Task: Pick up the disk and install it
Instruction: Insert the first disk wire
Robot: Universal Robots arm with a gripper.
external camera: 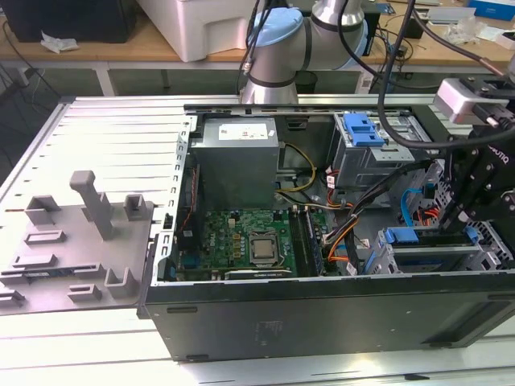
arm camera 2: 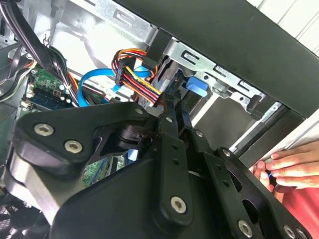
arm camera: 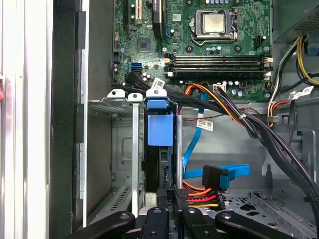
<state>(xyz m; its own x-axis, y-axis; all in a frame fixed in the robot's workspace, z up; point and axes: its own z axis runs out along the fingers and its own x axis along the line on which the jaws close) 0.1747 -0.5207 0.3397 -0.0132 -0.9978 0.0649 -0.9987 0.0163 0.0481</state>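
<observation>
The disk (arm camera: 159, 159) stands on edge inside a slot of the grey drive cage (arm camera: 122, 149), its blue bracket tab (arm camera: 160, 128) at the end away from me. In the exterior view that blue tab (external camera: 400, 236) sits on the cage (external camera: 378, 261) at the front right corner of the open computer case. My gripper (external camera: 444, 229) reaches down onto the cage there. Its black fingers (arm camera: 162, 201) are drawn close together at the disk's near end in both wrist views. The gripper (arm camera 2: 174, 107) pinches the disk.
A blue cable with a plug (arm camera: 219, 174) and a red-yellow power connector (arm camera: 199, 196) lie right beside the fingers. A cable bundle (arm camera: 259, 129) crosses above the motherboard (external camera: 241, 237). A second cage with a blue latch (external camera: 362, 129) stands further back. A person's hand (arm camera 2: 284, 167) rests outside the case wall.
</observation>
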